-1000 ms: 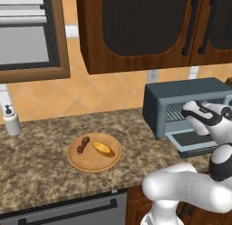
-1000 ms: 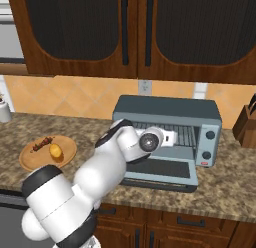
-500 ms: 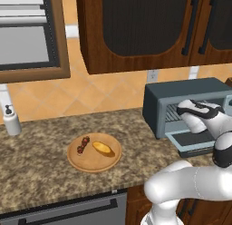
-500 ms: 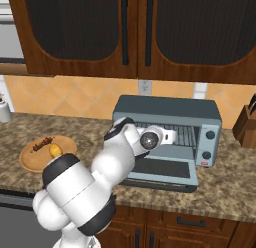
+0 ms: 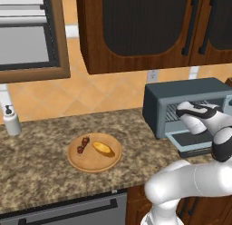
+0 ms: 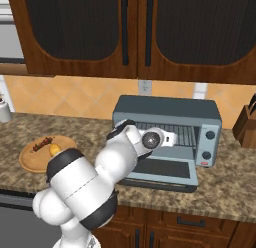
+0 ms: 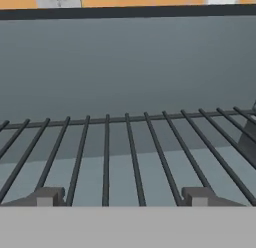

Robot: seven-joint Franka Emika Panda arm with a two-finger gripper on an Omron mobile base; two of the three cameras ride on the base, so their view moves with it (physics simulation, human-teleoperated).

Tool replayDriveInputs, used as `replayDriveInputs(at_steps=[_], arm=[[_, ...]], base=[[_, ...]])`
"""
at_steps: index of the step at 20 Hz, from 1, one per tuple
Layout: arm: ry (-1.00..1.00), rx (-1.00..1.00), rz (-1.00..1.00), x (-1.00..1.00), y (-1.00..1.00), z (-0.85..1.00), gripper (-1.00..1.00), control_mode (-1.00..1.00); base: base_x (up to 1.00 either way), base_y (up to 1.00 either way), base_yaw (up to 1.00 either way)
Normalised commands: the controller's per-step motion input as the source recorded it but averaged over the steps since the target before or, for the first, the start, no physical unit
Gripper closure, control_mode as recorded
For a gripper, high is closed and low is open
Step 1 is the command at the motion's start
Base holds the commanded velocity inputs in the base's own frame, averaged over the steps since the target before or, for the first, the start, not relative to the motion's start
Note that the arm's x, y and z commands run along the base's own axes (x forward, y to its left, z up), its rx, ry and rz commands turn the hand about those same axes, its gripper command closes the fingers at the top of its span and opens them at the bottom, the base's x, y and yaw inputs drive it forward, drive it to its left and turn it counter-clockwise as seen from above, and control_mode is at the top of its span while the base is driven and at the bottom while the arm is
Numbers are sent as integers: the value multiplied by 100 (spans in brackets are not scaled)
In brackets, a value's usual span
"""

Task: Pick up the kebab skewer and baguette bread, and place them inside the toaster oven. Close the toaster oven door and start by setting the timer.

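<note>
The toaster oven [image 5: 181, 95] [image 6: 167, 108] stands on the counter with its door [image 5: 195, 141] [image 6: 160, 170] folded down flat. My gripper [image 5: 183, 113] [image 6: 175, 138] [image 7: 122, 198] hovers at the oven mouth and points inside over the wire rack [image 7: 130, 152]. Its two fingertips [image 7: 47, 197] stand wide apart, open, with nothing between them. The kebab skewer [image 5: 83, 145] [image 6: 42, 143] and the golden baguette bread [image 5: 103, 149] [image 6: 55, 150] lie side by side on a round wooden plate [image 5: 97, 164] [image 6: 30, 162], well left of the oven.
The knob panel [image 6: 209, 143] is on the oven's right side. A knife block [image 6: 248, 125] stands at the far right and a soap bottle [image 5: 11, 120] at the far left. Dark wood cabinets [image 6: 135, 32] hang above the oven. My bulky white arm [image 6: 85, 184] rises between plate and oven.
The arm's elbow and shoulder have swung closer to the cameras. The hand has stayed at the oven mouth, shifted slightly left. Plate and food have not moved.
</note>
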Motion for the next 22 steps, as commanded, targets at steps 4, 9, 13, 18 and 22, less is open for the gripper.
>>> replayDriveInputs(at_steps=[4, 9, 13, 18, 22], arm=[[4, 1, 0, -2, 0, -40, -100, -100], [0, 0, 0, -27, 0, -77, -100, -100], [0, 0, 0, -39, 0, -80, -100, -100], [0, 0, 0, -42, 0, -80, -100, -100], [0, 0, 0, -49, 0, -80, -100, -100]], base=[[0, 0, 0], [0, 0, 0], [0, 0, 0], [0, 0, 0], [0, 0, 0]])
